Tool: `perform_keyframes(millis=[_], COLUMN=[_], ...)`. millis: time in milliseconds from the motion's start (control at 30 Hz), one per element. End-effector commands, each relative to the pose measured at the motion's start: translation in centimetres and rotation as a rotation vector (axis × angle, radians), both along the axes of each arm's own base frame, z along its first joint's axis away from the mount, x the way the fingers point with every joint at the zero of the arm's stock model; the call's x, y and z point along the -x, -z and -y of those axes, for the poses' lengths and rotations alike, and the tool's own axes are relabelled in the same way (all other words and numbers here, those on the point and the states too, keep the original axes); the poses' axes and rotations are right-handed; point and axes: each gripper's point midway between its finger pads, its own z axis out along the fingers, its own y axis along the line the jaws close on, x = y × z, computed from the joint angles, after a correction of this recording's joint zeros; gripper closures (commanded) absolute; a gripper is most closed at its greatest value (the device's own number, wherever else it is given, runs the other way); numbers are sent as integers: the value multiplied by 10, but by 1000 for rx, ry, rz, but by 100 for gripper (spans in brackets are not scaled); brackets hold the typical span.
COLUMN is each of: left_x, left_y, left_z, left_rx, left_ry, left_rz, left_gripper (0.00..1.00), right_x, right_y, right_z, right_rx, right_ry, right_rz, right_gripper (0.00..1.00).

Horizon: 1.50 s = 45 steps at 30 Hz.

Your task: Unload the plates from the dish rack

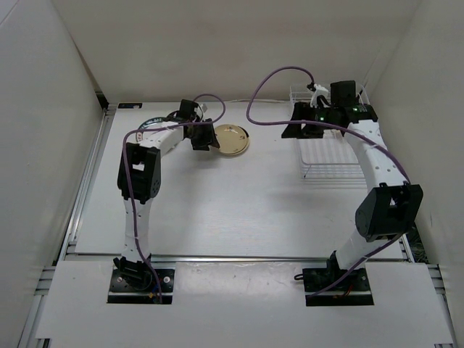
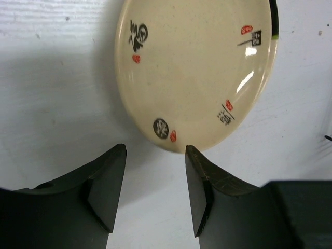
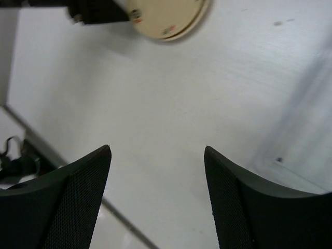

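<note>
Top view: a cream plate [image 1: 232, 139] with red and black marks lies flat on the tabletop [image 1: 239, 210], well apart from the dish rack [image 1: 330, 156] in the far right corner. The left pincer [image 2: 155, 150] stands with jaws apart and nothing between them, its tips just beside the plate's near rim. The right pincer [image 3: 158, 150] hangs just left of the rack, likewise apart and empty. Whether plates remain in the rack cannot be told, since the right arm covers much of it. Hazards: a forward or sideways move of the left arm could push the plate across the tabletop, because the tips sit so near its rim. A low descent by the right pincer could snag a finger on the rack's wires.
</note>
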Motion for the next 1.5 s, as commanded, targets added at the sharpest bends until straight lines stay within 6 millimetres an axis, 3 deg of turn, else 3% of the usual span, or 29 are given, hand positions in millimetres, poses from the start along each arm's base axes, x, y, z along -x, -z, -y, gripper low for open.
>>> perform_keyframes(millis=[0, 67, 133, 167, 200, 233, 367, 400, 467, 500, 533, 667, 900, 1033, 1067, 1133, 1167, 1200, 1367, 1467], left_x=[2, 8, 19, 25, 31, 40, 70, 79, 93, 98, 103, 108, 110, 106, 107, 107, 107, 106, 102, 99], left_y=[-88, -106, -142, -154, -182, -196, -236, -231, -240, -237, -237, -229, -229, -220, -219, -219, -219, -218, -213, -211], left_z=[-2, -1, 7, 11, 14, 19, 21, 20, 17, 15, 12, 0, -3, -4, -4, -4, -4, -5, -10, -14], left_rx=[11, 29, 83, 107, 134, 169, 196, 195, 183, 174, 160, 91, 72, 59, 58, 58, 58, 51, 33, 17], left_ry=[11, 31, 104, 141, 174, 221, 360, 381, 429, 438, 440, 416, 421, 421, 421, 421, 421, 415, 356, 331], left_rz=[171, 201, 266, 286, 342, 364, 484, 471, 514, 508, 518, 521, 525, 511, 501, 501, 501, 502, 472, 469], left_gripper=[40, 39, 36, 34, 34, 33, 30, 29, 26, 26, 23, 18, 17, 17, 17, 17, 17, 17, 9, 6], right_x=[-40, -55, -72, -78, -88, -92, -116, -125, -141, -151, -162, -190, -214, -225, -226, -232, -234, -238, -246, -251], right_y=[-25, -27, -24, -25, -25, -24, -17, -3, -12, 3, -8, 10, 32, 41, 52, 44, 59, 57, 68, 74], right_z=[58, 83, 120, 130, 137, 149, 188, 195, 216, 223, 233, 259, 266, 268, 268, 269, 269, 270, 273, 276], right_rx=[232, 319, 491, 549, 585, 618, 658, 668, 675, 698, 686, 710, 731, 737, 740, 736, 740, 737, 751, 765], right_ry=[239, 335, 459, 478, 499, 525, 608, 611, 649, 635, 663, 655, 618, 612, 605, 616, 607, 612, 611, 610], right_rz=[183, 216, 250, 274, 293, 290, 270, 242, 270, 250, 283, 290, 300, 305, 288, 315, 291, 305, 305, 309], right_gripper=[23, 23, 22, 22, 20, 20, 20, 20, 20, 20, 20, 23, 27, 37, 39, 43, 48, 50, 51, 59])
